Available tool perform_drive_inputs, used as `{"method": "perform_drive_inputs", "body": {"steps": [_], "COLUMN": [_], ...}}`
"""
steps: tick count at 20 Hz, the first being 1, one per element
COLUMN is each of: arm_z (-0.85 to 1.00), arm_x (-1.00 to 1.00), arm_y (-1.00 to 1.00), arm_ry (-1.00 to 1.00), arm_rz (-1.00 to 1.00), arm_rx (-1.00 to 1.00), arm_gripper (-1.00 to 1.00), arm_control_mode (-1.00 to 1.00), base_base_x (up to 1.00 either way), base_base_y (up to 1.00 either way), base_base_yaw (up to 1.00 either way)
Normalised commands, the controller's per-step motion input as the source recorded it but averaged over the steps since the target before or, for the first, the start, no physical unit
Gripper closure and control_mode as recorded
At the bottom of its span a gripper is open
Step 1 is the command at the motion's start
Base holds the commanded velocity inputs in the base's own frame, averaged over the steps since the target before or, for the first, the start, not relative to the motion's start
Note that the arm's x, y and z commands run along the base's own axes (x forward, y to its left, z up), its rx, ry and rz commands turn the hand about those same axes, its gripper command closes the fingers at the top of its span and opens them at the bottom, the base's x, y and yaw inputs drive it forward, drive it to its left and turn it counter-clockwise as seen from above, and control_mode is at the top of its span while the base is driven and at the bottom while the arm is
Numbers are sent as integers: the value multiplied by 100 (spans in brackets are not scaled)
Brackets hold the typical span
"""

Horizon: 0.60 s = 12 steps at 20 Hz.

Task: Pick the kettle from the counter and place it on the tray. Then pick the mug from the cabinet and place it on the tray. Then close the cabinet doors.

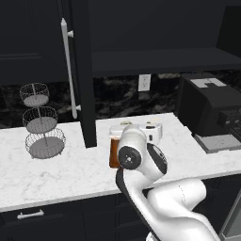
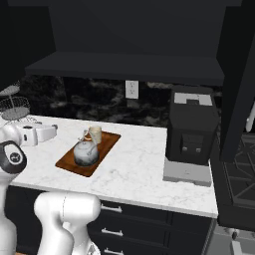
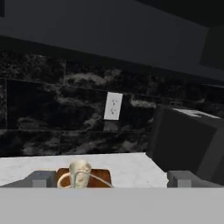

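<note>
The reddish-brown tray (image 2: 105, 144) lies on the white marble counter (image 2: 139, 169). On it stands the silvery kettle (image 2: 85, 153), with the cream mug (image 2: 94, 133) just behind it. In the hand view the mug (image 3: 80, 171) and the tray (image 3: 100, 177) sit low at the centre, with the kettle's thin wire handle arching in front. My gripper (image 2: 54, 128) hovers in front of the tray, a little above the counter. It is open (image 3: 111, 180) with nothing between its widely spread fingers. The black cabinet (image 1: 164, 59) stands with both doors swung out: the left door (image 1: 84, 70) and the right door (image 2: 239, 84).
A black coffee machine (image 2: 191, 129) on a grey base stands right of the tray. A three-tier wire basket (image 1: 40, 122) sits at the counter's left. A white outlet (image 1: 144, 82) is on the dark backsplash. A stove (image 2: 239, 174) lies beyond the counter's right end.
</note>
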Motion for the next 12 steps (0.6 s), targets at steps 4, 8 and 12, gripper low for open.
{"method": "perform_drive_inputs", "body": {"steps": [4,8,12], "arm_z": [-4,8,1], "arm_x": [11,-15,-6], "arm_y": [11,47,50], "arm_ry": [-39,-25,-9], "arm_rz": [-12,-30,-29], "arm_rx": [-8,-8,-9], "arm_gripper": [-100,-100,-100], "arm_control_mode": [-100,-100,-100], "base_base_x": [0,0,0], "base_base_y": [0,0,0], "base_base_yaw": [0,0,0]}}
